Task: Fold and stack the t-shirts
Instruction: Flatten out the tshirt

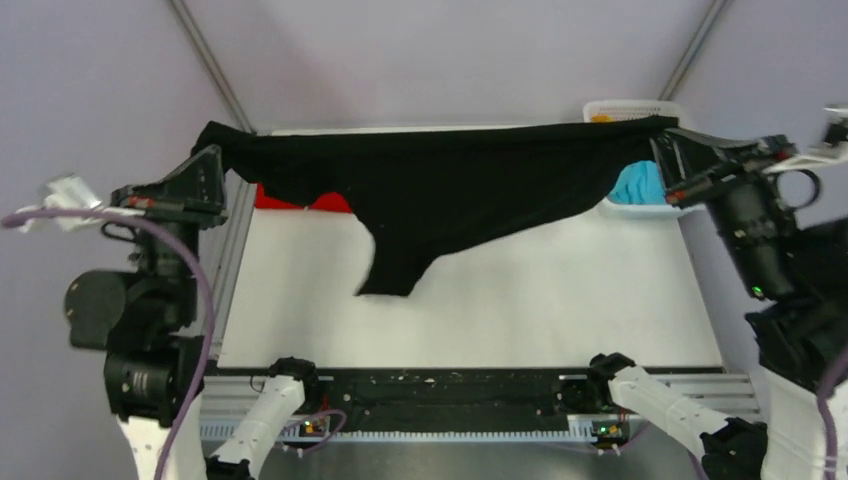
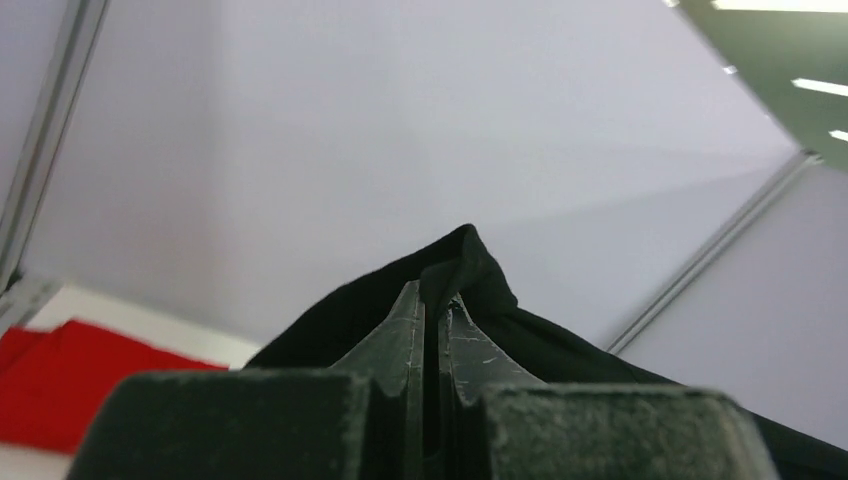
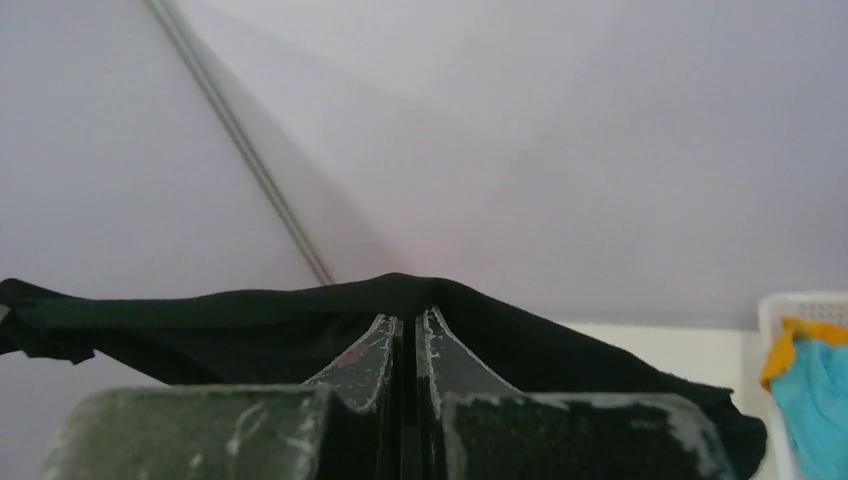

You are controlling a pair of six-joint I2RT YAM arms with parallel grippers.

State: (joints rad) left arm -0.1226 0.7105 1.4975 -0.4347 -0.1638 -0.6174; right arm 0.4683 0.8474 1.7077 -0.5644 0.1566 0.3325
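Observation:
The large black t-shirt (image 1: 450, 195) hangs stretched in the air across the back of the table, held by both grippers. My left gripper (image 1: 212, 150) is shut on its left end (image 2: 455, 265). My right gripper (image 1: 668, 138) is shut on its right end (image 3: 400, 295). A sleeve or flap droops down near the middle left (image 1: 390, 270). A bright red t-shirt (image 1: 325, 203) lies on the table behind the black one, also in the left wrist view (image 2: 70, 375). Cyan (image 1: 637, 185) and orange (image 1: 600, 118) garments lie in a basket; the right wrist view shows them too (image 3: 815, 385).
A white basket (image 1: 632, 108) stands at the back right corner of the white table (image 1: 560, 300). A metal rail (image 1: 480, 395) runs along the near edge by the arm bases. Tent poles slant up at the back left and right.

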